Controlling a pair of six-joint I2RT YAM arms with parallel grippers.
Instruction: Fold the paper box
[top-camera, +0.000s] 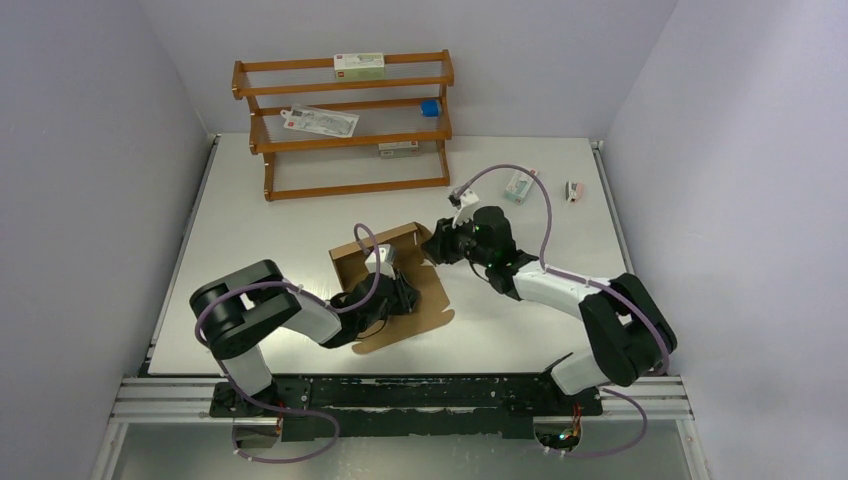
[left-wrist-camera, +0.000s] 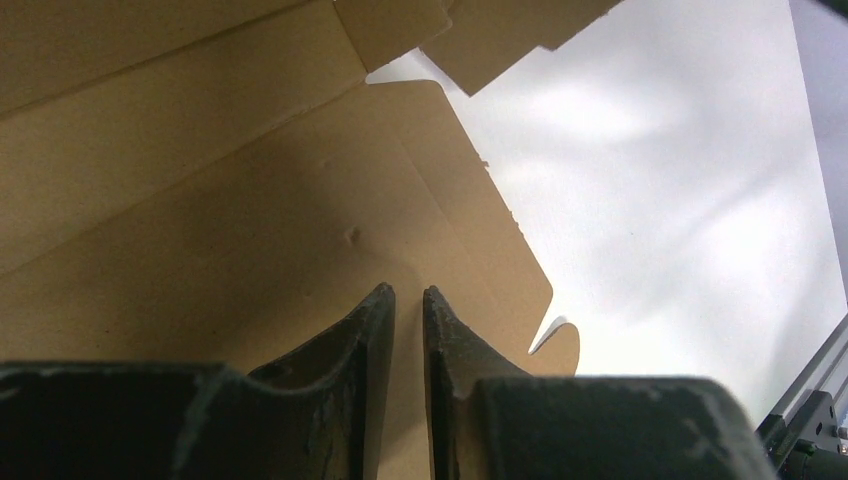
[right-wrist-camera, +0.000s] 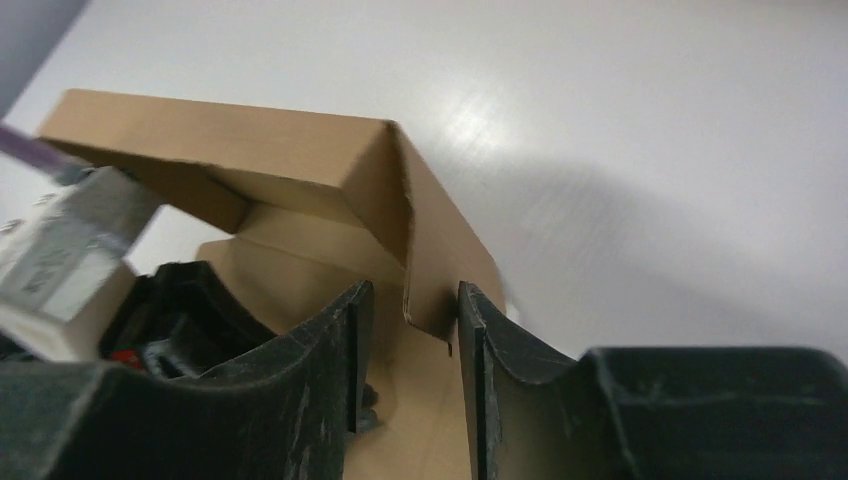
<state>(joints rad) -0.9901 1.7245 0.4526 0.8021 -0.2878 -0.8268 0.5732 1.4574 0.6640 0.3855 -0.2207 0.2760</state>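
The plain brown corrugated cardboard paper box (top-camera: 428, 305), partly folded, is seen at the middle of the white desk (top-camera: 300, 215), its back wall raised and a front flap laid flat towards the arms. The left hand (left-wrist-camera: 408, 292) is held low over the floor panel inside, its fingers set narrow with only a slit between them (nothing is gripped). The right hand (right-wrist-camera: 414, 288) is held part-open astride the corner of the upright side wall at the box's right end. A brown wooden rack (top-camera: 345, 125) is set at the desk's far edge.
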